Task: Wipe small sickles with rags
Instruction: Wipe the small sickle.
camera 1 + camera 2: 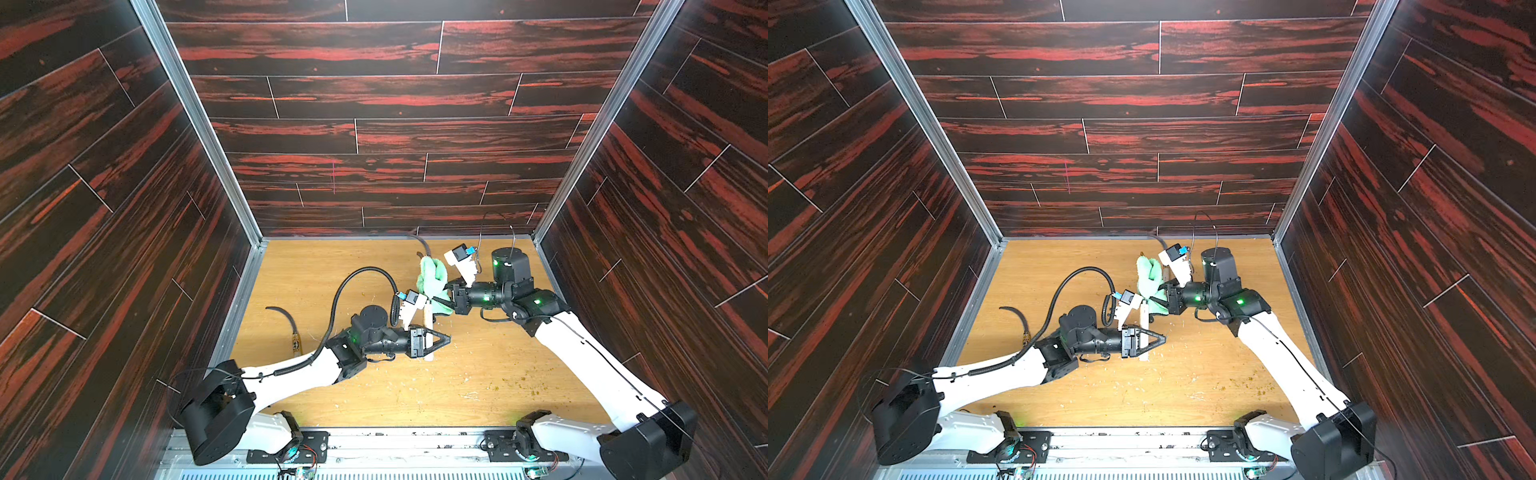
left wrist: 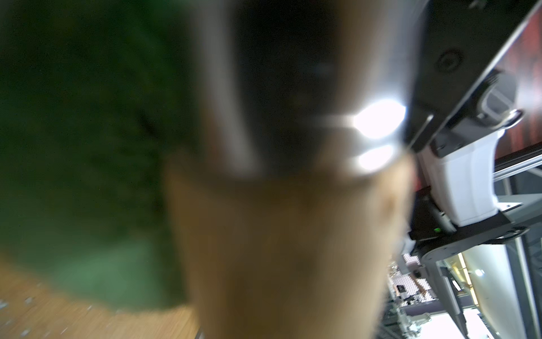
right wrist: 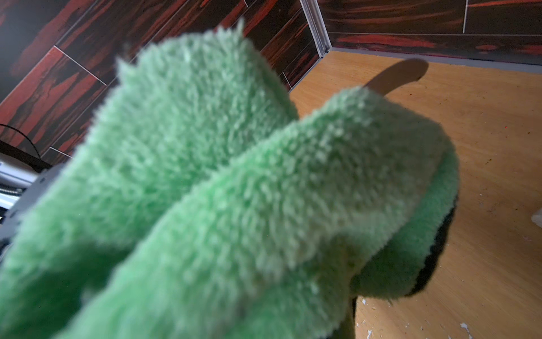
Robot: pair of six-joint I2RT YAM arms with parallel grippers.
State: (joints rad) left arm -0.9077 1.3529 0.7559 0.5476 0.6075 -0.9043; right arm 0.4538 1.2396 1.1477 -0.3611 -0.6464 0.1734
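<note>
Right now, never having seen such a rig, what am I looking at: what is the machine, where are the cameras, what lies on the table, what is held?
Two robot arms reach over a wooden table inside a dark-panelled booth. The two wide pictures come from one camera head above; the other two from a camera on each wrist. The left gripper is shut on the pale handle of a small sickle; the right gripper is shut on a green rag that seems folded over its blade. A second sickle lies on the table, apart. The left wrist picture is mostly blur; the right wrist picture is mostly rag.
</note>
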